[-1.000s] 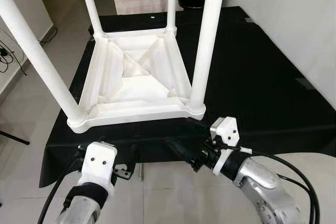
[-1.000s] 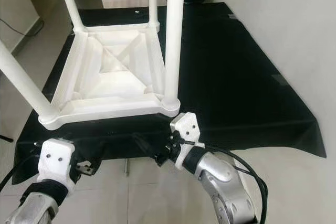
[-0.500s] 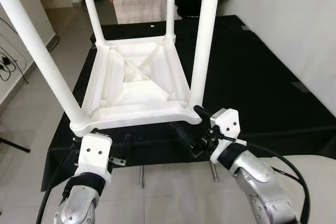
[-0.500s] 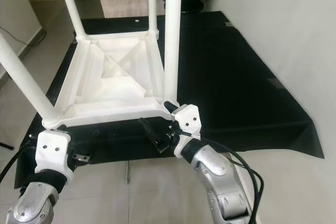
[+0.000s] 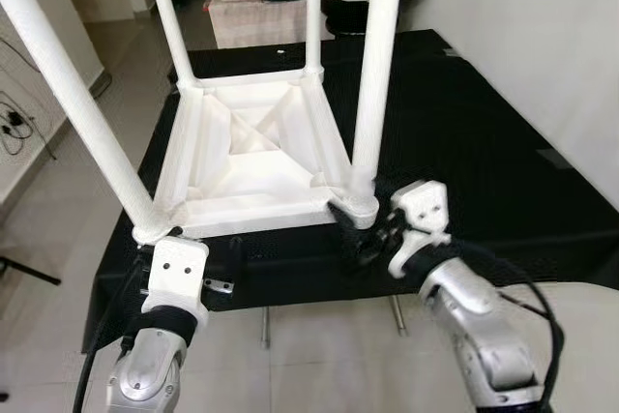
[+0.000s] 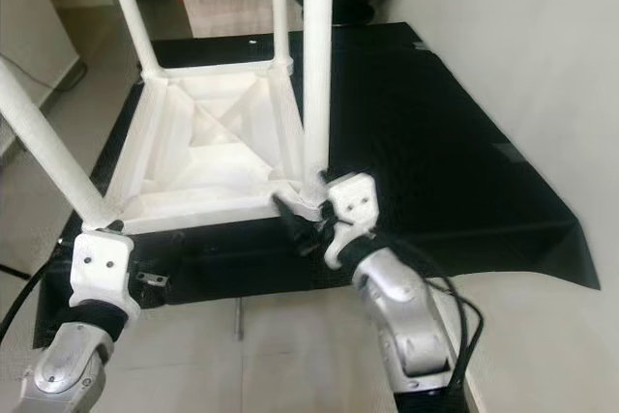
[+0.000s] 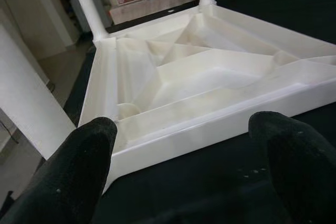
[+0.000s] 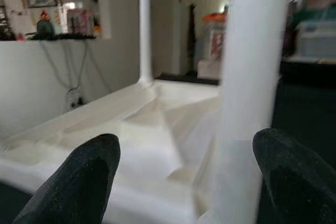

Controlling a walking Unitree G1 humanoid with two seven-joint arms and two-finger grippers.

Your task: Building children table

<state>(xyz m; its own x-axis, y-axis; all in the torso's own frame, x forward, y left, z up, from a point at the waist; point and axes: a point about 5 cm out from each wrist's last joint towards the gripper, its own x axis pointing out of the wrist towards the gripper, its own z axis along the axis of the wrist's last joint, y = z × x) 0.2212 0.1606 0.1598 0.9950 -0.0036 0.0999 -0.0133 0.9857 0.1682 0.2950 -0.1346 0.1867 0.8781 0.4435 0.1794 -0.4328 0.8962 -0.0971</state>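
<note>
Four round, smooth legs rise from the upturned white plastic children's table (image 5: 253,157) on black cloth (image 5: 464,132), centre frame. Left gripper (image 7: 184,156) and right gripper (image 8: 186,174) gape, released, at its near corners.

Two silver metal arms end in white plastic wrist housings dotted with small dark screw holes, black cables looping alongside, and long rounded black fingers (image 7: 68,182).

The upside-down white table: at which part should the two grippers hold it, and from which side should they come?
Probably the near legs of the white table, low down by its two near corners, approached from the robot's side. It lies tabletop-down on the black cloth, so those legs stand upright facing the open left gripper and right gripper. The legs are round.
</note>
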